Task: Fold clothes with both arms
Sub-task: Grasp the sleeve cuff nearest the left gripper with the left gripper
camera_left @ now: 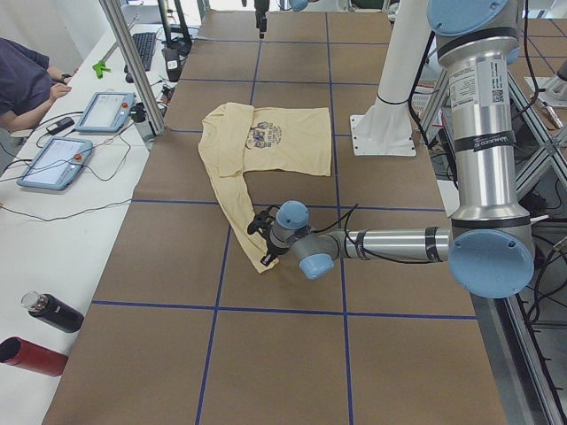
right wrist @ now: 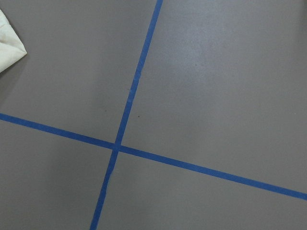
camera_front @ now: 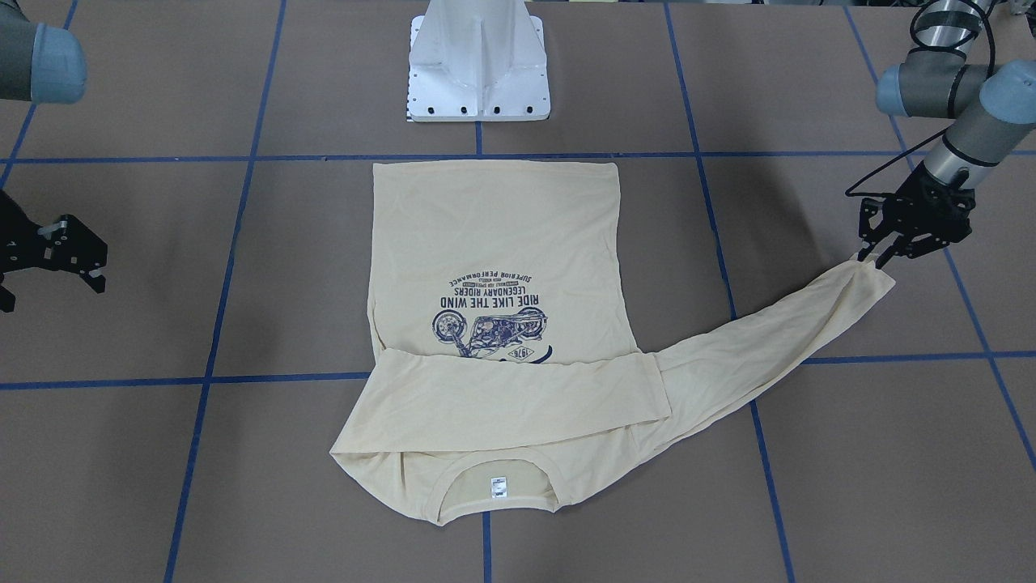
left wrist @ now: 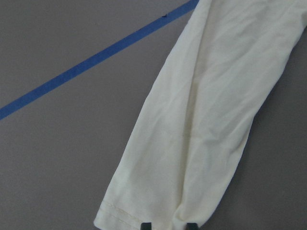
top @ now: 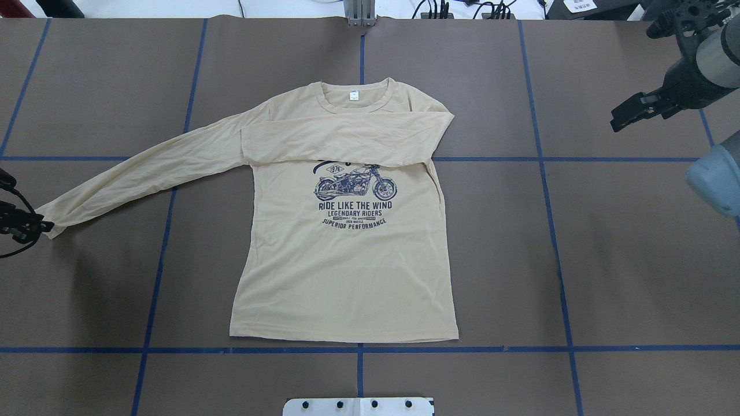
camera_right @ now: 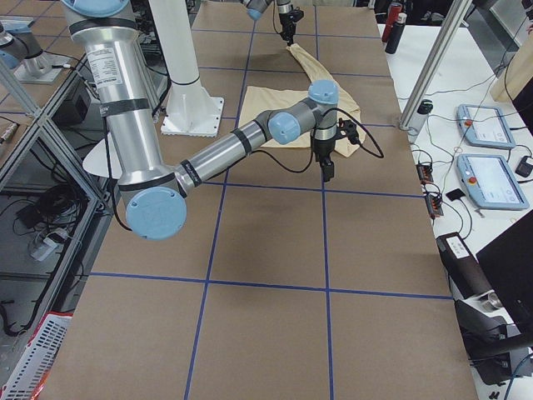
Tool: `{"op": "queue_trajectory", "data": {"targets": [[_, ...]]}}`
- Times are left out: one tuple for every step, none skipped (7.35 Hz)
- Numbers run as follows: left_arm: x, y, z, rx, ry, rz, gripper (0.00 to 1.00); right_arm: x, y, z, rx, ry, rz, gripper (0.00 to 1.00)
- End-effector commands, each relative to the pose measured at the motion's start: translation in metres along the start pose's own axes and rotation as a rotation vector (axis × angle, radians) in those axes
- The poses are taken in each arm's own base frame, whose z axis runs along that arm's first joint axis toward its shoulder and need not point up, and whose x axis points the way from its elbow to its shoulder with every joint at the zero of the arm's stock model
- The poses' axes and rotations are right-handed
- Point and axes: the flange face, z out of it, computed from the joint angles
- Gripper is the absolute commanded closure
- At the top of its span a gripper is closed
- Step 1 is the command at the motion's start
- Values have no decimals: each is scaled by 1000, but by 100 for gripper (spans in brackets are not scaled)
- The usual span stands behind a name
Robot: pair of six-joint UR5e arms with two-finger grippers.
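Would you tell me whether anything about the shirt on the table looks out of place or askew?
Nothing is damaged or spilled. The shirt lies flat, but unevenly: one sleeve is folded across the chest, while the other sleeve trails out sideways, its cuff between the left gripper's still-open fingers.

Cream T-shirt (top: pixel 341 277) lies flat, print up, one sleeve folded across, other outstretched.

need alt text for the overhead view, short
A cream long-sleeved T-shirt lies print-up on the brown table, one sleeve folded across its chest, the other stretched to the view's left edge, where the left gripper is closing on its cuff. The right gripper hangs at the upper right, clear of the shirt.
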Motion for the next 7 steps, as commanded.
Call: {"op": "queue_trajectory", "data": {"targets": [[0, 1, 0, -2, 0, 0, 63, 0, 0, 0, 0, 0, 1, 0], [0, 1, 0, -4, 3, 3, 60, 0, 0, 0, 0, 0, 3, 1], [2, 1, 1, -6, 8, 5, 57, 0, 0, 0, 0, 0, 3, 0], [4, 3, 3, -13, 12, 8, 57, 0, 0, 0, 0, 0, 3, 0], [4, 5, 4, -16, 11, 7, 57, -1, -1, -1, 1, -1, 2, 0], [4, 6, 4, -18, 12, 7, 57, -1, -1, -1, 1, -1, 2, 0], [3, 7, 4, -19, 11, 7, 59, -1, -1, -1, 1, -1, 2, 0]]}}
